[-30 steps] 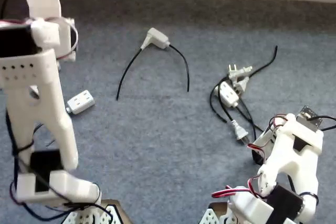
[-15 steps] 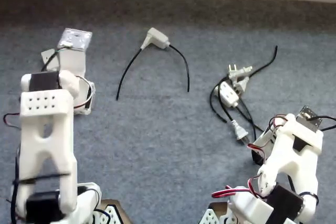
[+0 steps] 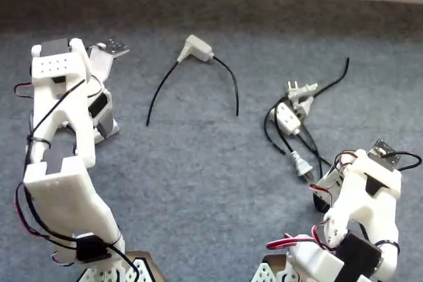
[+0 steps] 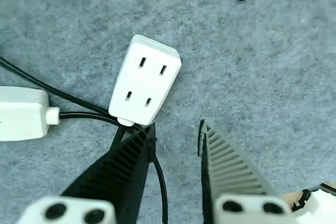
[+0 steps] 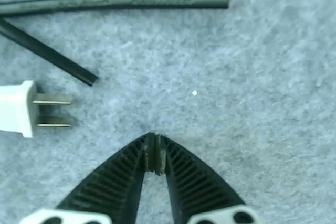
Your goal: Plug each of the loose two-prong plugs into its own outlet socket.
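Change: left arm has swung down from a raised pose and now sits low over the white outlet block; right arm has barely shifted
Left gripper: fingers parted by a moderate gap with nothing between them; tips just short of the block's cord end; one finger lies over a black cord
Right gripper: fingers pressed together, empty; near a white two-prong plug lying flat on the carpet, not touching it
Task things: block lies socket face up, just beside a white connector; an angled plug lies well apart toward the far middle; a tangle of plugs and a socket lies ahead of the right arm
Step in hand: probably taking or steadying the block; best gripped across its narrow sides, clear of the socket slots, without pinching the cord under the near finger
Room: open grey carpet between the arms; a dark band marks the far edge, well beyond the block; cords crowd the block's near end, so the bare side gives the freer approach
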Motion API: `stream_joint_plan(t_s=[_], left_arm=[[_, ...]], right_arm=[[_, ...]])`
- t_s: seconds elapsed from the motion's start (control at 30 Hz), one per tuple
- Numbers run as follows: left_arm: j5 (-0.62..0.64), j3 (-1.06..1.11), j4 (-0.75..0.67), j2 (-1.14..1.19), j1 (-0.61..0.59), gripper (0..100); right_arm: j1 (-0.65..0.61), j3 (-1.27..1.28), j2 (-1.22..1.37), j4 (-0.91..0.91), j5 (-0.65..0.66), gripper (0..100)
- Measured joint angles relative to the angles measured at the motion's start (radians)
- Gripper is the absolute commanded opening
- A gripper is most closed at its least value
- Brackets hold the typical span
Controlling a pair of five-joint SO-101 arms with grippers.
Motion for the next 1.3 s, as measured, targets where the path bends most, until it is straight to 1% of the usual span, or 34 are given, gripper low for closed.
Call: stream_joint_plan(t_s=[0.2,0.33,0.6,0.67,0.73,0.83,1.03,1.3], left_arm=[[-0.014,-0.044,0.011,0.094,0.000,15],[-0.060,-0.049,-0.028,0.141,0.000,15],[-0.075,-0.054,-0.051,0.124,0.011,16],[-0.075,-0.054,-0.055,0.091,0.018,18],[-0.110,-0.054,-0.055,0.044,0.021,20],[-0.196,-0.054,-0.054,0.000,0.025,20],[-0.307,-0.054,-0.054,-0.005,0.025,20],[-0.414,-0.054,-0.170,0.091,-0.046,20]], right_arm=[[0.000,0.002,-0.006,-0.005,0.000,0.5],[0.000,0.002,-0.006,-0.005,0.000,0.5],[0.000,0.002,-0.006,-0.005,0.037,0.5],[0.000,0.002,-0.006,-0.005,0.040,0.5],[0.000,0.002,-0.006,-0.006,0.040,0.5],[0.000,0.003,-0.006,-0.008,0.040,0.5],[0.000,0.005,-0.006,-0.011,0.040,0.5],[0.000,0.005,-0.006,-0.011,0.040,0.5]])
